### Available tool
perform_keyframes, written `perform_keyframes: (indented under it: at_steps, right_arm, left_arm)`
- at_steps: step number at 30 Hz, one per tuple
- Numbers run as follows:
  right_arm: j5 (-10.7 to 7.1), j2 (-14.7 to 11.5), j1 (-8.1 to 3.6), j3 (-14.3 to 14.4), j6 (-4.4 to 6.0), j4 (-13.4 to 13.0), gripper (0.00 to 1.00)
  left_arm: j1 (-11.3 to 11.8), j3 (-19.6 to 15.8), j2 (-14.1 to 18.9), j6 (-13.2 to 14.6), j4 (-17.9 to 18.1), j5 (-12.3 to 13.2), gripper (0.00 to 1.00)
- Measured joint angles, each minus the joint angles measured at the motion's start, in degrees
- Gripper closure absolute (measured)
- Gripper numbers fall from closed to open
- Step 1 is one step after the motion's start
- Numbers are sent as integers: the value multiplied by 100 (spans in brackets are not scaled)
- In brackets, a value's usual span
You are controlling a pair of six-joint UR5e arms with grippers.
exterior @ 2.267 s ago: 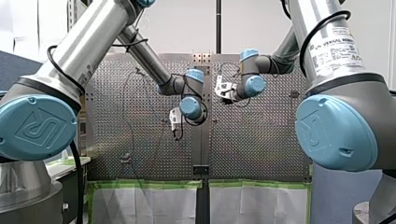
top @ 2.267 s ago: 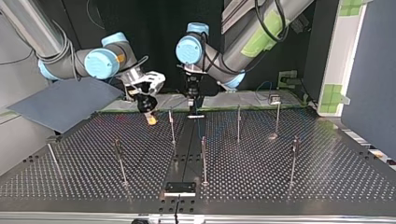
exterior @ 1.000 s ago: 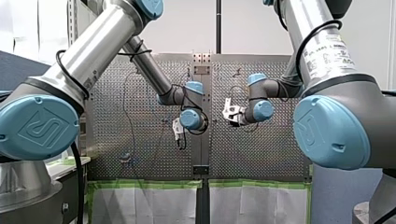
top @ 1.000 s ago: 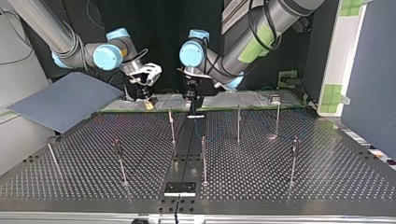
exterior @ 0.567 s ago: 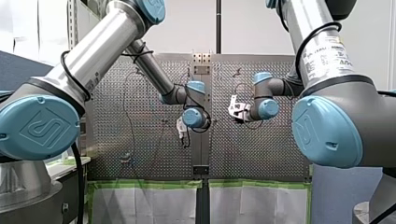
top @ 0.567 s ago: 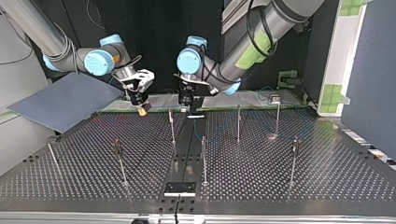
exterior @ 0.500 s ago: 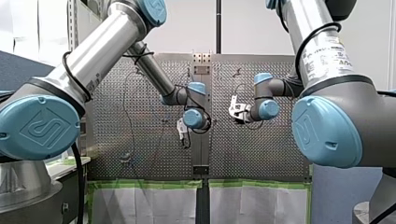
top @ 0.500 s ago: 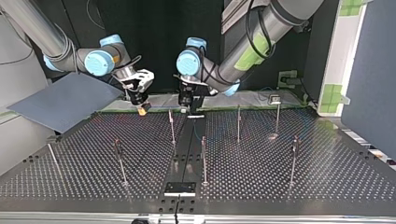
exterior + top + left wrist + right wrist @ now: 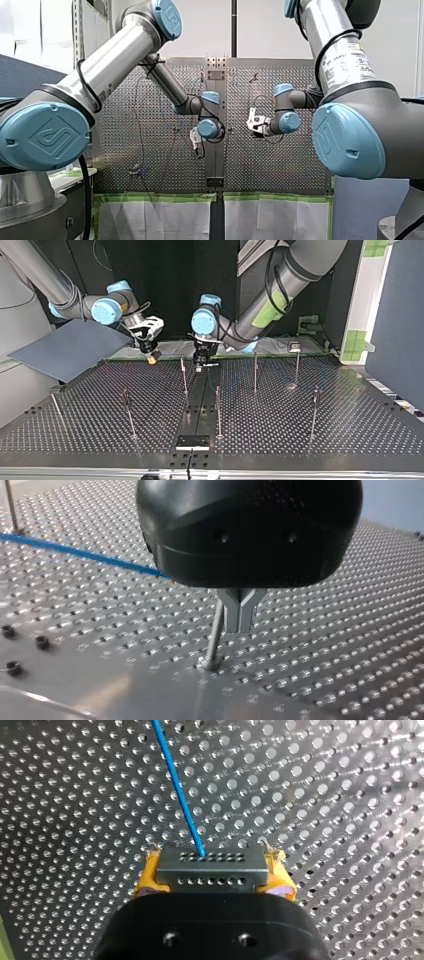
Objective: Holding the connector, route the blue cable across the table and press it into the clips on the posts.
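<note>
Blue cable (image 9: 179, 790), one strand, is leaving the single connector (image 9: 210, 869) that my right gripper (image 9: 214, 877) is clamping between its yellow fingers (image 9: 146, 877), and is running away over the counter (image 9: 350, 430). My left gripper (image 9: 239, 629) is holding its metal fingers (image 9: 231, 612) together just beside a post (image 9: 214, 635). Seven posts (image 9: 218, 410) are standing across the counter in the top view, both grippers hanging at its far edge. Against the front view from 2.3 s ago, both grippers are sitting lower and further to that view's right.
</note>
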Motion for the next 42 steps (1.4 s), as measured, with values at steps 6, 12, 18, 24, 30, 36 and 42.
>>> perform_keyframes:
  at_steps: [6, 12, 18, 24, 30, 36, 42]
  right_arm:
    - [-157, 0, -36, -117, 22, 23, 100]
    - [-197, 0, -46, -142, 9, 55, 100]
    - [-205, 1, -27, -140, -36, 168, 100]
    - [-209, 1, 6, -138, -162, 312, 100]
    - [-210, 0, 8, -142, -183, 332, 100]
    - [-268, 0, -10, -173, -185, 321, 100]
    - [-357, 0, -26, -249, -185, 333, 100]
  left_arm:
    - [97, 62, -2, 36, -70, 60, 98]
    - [32, 53, -2, 165, -310, -5, 98]
    - [-105, -47, 6, 349, -585, -238, 98]
    - [-224, -85, 49, 387, -873, -464, 98]
    - [-288, -89, 135, 383, -1176, -504, 98]
    - [-331, -87, 234, 368, -1228, -499, 98]
    - [-342, -81, 332, 335, -1132, -437, 98]
